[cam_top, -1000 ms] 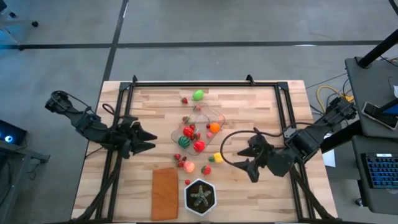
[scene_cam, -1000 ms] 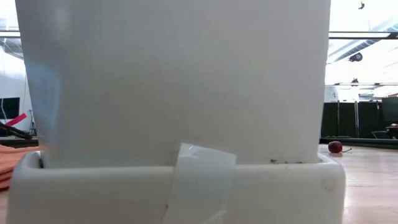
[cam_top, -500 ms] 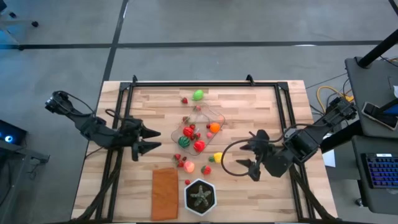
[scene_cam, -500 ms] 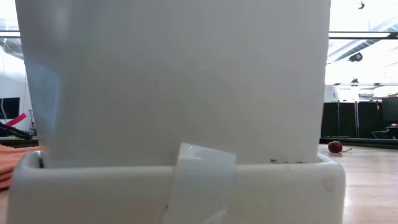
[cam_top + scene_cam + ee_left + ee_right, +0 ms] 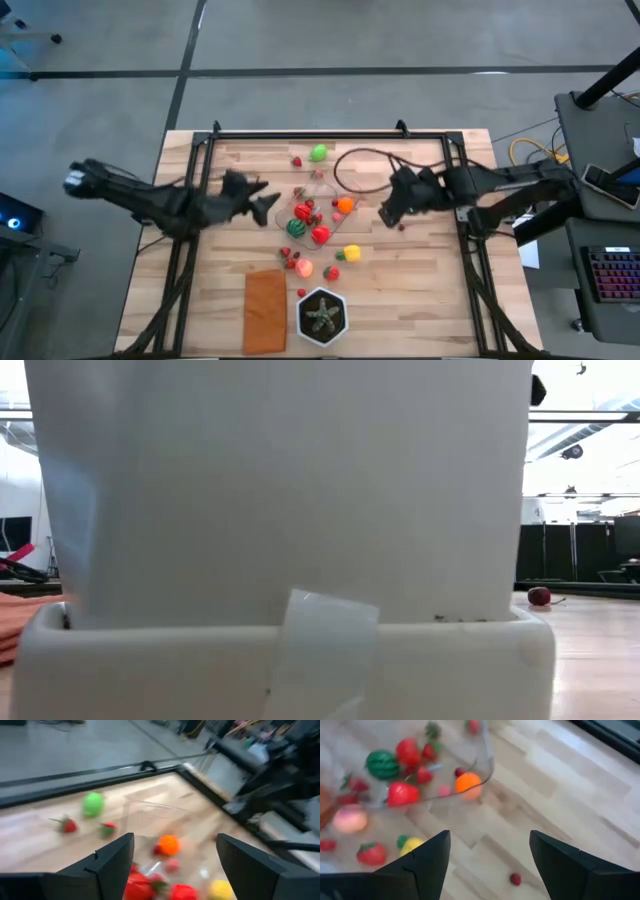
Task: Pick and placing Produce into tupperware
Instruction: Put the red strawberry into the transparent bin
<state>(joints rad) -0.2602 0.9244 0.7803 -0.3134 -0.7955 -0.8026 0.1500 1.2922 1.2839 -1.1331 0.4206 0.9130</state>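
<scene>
Several pieces of produce (image 5: 318, 235) lie inside the tupperware (image 5: 352, 189), which sits near the middle of the frame in the high view, on the wooden counter (image 5: 410, 290): a striped watermelon (image 5: 296, 227), red pieces and an orange fruit (image 5: 345, 205). More produce lies loose around it: a green fruit (image 5: 318, 153) and a small red piece (image 5: 297, 161) above it in the frame, and a yellow one (image 5: 351, 253), a peach-coloured one (image 5: 304, 268) and several red ones below it. A tiny red piece (image 5: 402, 226) lies apart at centre right. The left hand (image 5: 266, 192) hovers just left of the tupperware, fingers spread and holding nothing. The right hand (image 5: 383, 213) hovers just right of it, likewise spread and empty. At lower centre sit a flat orange-brown rectangle (image 5: 264, 310) and a potted green plant (image 5: 322, 316). A white block (image 5: 280, 510) fills most of the low view.
</scene>
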